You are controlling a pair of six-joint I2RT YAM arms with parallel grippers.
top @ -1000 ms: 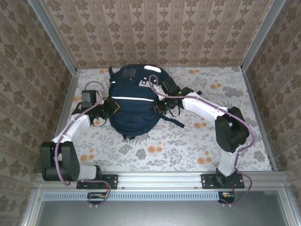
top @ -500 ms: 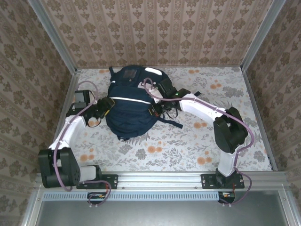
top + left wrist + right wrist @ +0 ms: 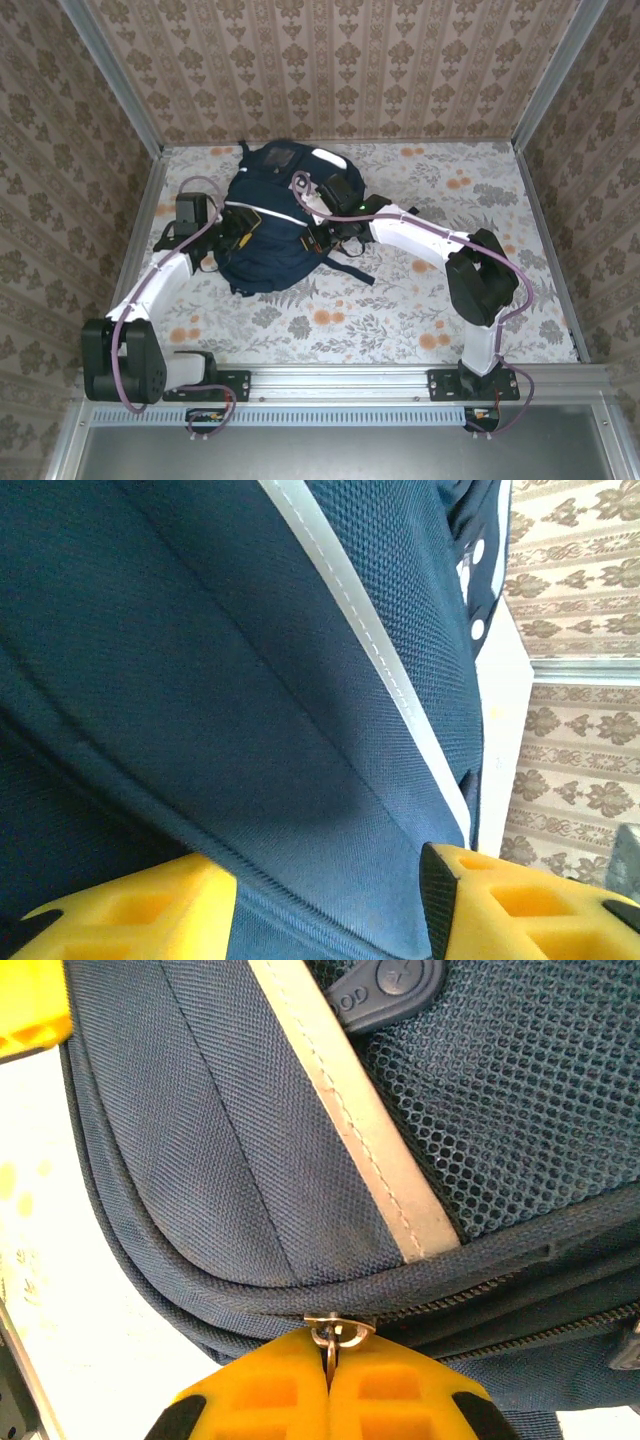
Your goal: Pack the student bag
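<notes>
**Flowered table (image 3: 400, 310), student bag (image 3: 275, 230) left of centre, toward the back**

At its left flank, left arm (image 3: 160, 280) bent inward, left claw (image 3: 330, 880) spread open against the fabric. At its right, right arm (image 3: 420, 232) stretched across, right claw (image 3: 328, 1380) clamped on the zipper pull (image 3: 333, 1335).

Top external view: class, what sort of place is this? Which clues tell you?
Probably a staged robot test cell: wallpaper-patterned panels in metal framing enclose a floral table, and a left arm and right arm are bolted to a rail at its near edge.
</notes>
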